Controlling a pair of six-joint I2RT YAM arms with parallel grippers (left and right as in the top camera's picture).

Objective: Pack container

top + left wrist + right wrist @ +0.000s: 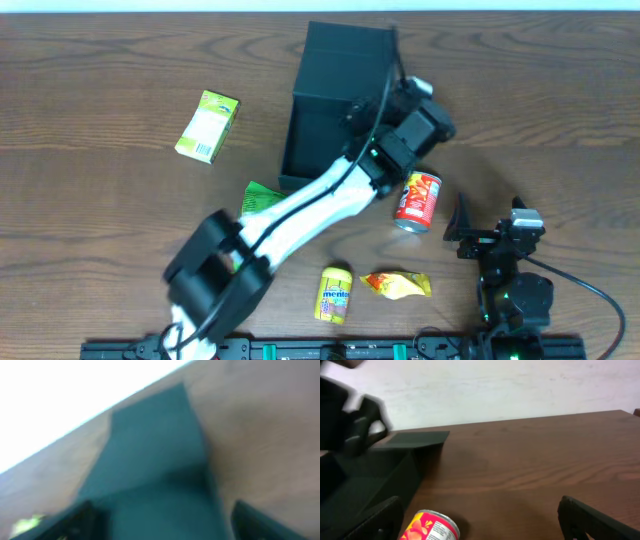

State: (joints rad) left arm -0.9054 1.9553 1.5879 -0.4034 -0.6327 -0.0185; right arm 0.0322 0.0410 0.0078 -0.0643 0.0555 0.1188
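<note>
Teal container (pixel 150 455) lies below left jaws (spread wide).

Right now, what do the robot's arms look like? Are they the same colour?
Not quite. The left arm has a long white middle part between chunky black joints, with a black cable along it. The right arm is all black, with tiny green lights and a black wire.

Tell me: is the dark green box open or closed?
Open. The container has its flap lid folded back; the right wrist view shows its inside.
</note>
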